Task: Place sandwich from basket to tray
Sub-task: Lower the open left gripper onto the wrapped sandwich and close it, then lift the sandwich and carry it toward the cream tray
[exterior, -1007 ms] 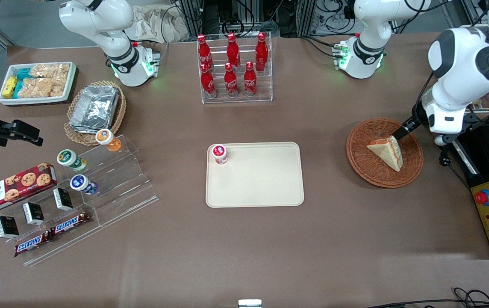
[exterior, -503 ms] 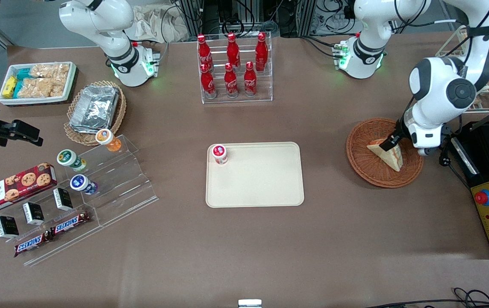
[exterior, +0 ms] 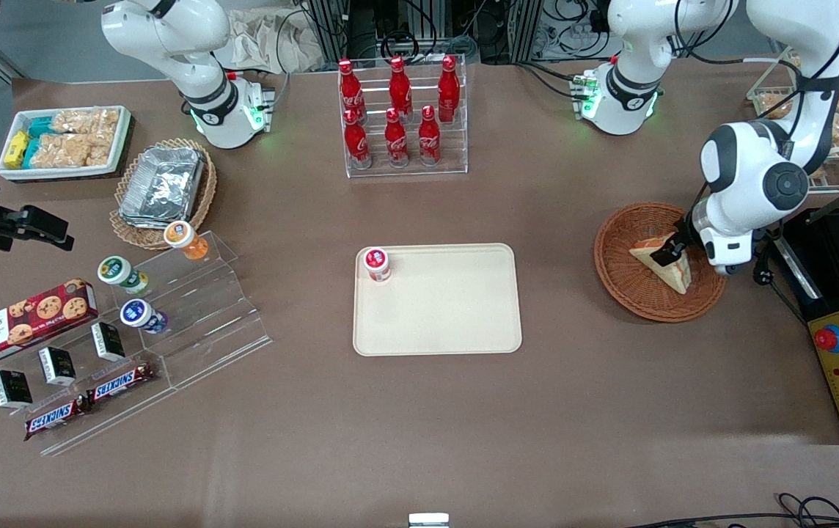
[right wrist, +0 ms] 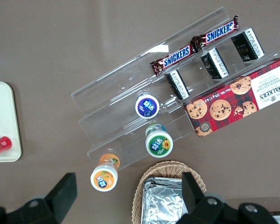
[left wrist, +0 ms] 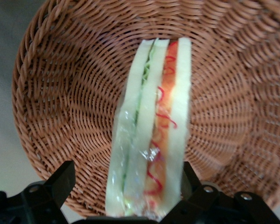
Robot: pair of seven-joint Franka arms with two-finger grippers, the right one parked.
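Sandwich sits in the basket near the bench's working-arm end, gripper down on it with jaws spread wide astride the wedge, not closed; soft, light, film-wrapped and slippery, so pinch gently across the flat bread faces, then carry to tray.

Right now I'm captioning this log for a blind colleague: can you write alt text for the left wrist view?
A wrapped sandwich with white bread and red, orange and green filling stands on edge in a reddish-brown woven basket. The open gripper straddles its near end, one of its black fingers on each side.
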